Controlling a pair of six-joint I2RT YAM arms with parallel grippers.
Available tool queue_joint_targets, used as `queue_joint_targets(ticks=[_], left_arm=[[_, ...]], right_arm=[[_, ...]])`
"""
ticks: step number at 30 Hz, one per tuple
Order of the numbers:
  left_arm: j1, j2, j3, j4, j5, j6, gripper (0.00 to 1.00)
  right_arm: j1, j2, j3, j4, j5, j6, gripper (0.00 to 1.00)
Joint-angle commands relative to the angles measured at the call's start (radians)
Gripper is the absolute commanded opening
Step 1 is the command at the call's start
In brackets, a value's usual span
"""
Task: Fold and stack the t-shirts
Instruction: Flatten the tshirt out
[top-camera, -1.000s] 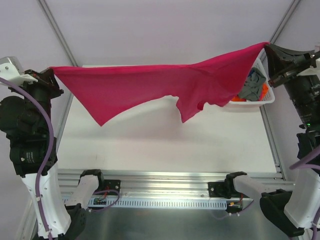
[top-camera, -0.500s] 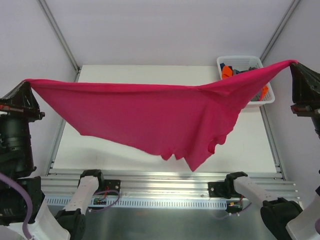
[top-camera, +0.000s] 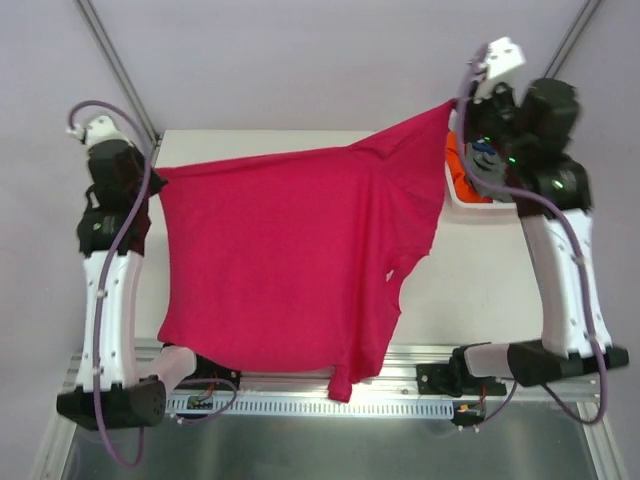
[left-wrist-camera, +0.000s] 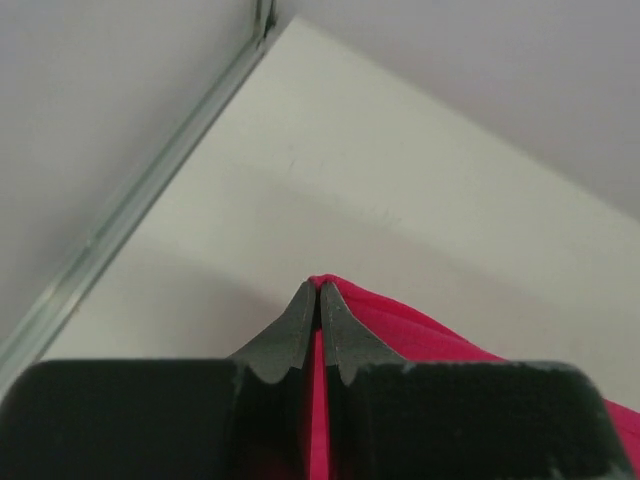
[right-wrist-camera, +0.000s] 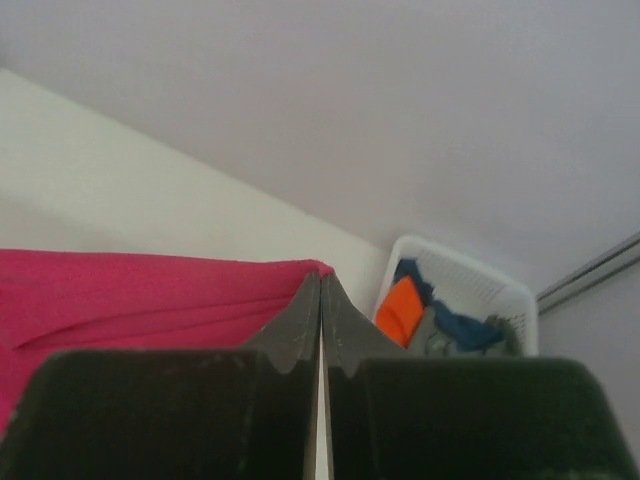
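The left pincer (left-wrist-camera: 319, 290), clamped shut on one corner of the pink t-shirt (top-camera: 290, 260), is now reaching forward over the desk (top-camera: 480, 290) instead of sitting drawn back as it was a moment ago. Between the arms the shirt is draping as a broad, lightly creased sheet, its lower tip crossing the near rail, probably being laid out for folding. The right pincer (right-wrist-camera: 320, 280) is pinching the opposite corner, closed tight, beside the white basket (right-wrist-camera: 470, 285).

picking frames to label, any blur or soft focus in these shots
Top external: right arm blurred, pink t-shirt sharp enough. Left wrist: left gripper close and soft-edged, faint shadow on the table beyond it. Right wrist: white basket slightly soft, lighting even.
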Motion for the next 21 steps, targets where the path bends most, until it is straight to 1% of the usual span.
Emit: queue_joint_targets(ticks=[1,2,3,4,5,6,7,9,10,12,13,14,16,19,21], left_arm=[[-0.002,0.081,-0.158,0.189,-0.095,-0.071,0.0],[0.0,0.108,-0.232,0.234,-0.097,-0.096,0.0],[-0.002,0.138,-0.269,0.347,-0.1,-0.104,0.0],[-0.003,0.203,-0.306,0.407,-0.101,-0.11,0.0],[-0.002,0.243,-0.356,0.456,-0.112,-0.121,0.0],[-0.003,0.289,-0.37,0.546,-0.126,-0.128,0.0],[-0.002,0.384,-0.375,0.578,-0.141,-0.136,0.0],[-0.002,0.479,-0.355,0.648,-0.187,-0.133,0.0],[0.001,0.566,-0.325,0.706,-0.199,-0.127,0.0],[0.004,0.647,-0.272,0.737,-0.216,-0.118,0.0],[0.008,0.712,-0.216,0.762,-0.21,-0.105,0.0],[0.011,0.743,-0.19,0.776,-0.201,-0.095,0.0],[0.012,0.823,-0.115,0.803,-0.154,-0.057,0.0],[0.017,0.914,-0.027,0.803,-0.123,-0.026,0.0],[0.023,0.946,0.001,0.799,-0.12,-0.026,0.0]], right_arm=[[-0.009,0.14,-0.116,0.108,0.059,-0.033,0.01],[-0.009,0.188,-0.13,0.123,0.054,-0.03,0.01],[-0.007,0.234,-0.143,0.149,0.045,-0.021,0.01],[-0.009,0.335,-0.138,0.162,0.028,-0.018,0.01],[-0.009,0.384,-0.127,0.186,0.021,-0.014,0.01],[-0.009,0.435,-0.089,0.199,0.013,-0.007,0.01],[-0.007,0.542,-0.062,0.211,0.01,0.002,0.01],[-0.004,0.65,0.0,0.243,0.014,0.006,0.01],[-0.002,0.744,0.082,0.248,0.033,0.003,0.01],[0.004,0.843,0.182,0.237,0.047,-0.004,0.01],[0.004,0.878,0.254,0.239,0.054,-0.009,0.01],[0.005,0.941,0.28,0.261,0.059,-0.012,0.01],[0.007,0.978,0.316,0.297,0.079,-0.027,0.01],[0.01,1.03,0.334,0.346,0.112,-0.036,0.01],[0.011,1.061,0.35,0.377,0.122,-0.033,0.01]])
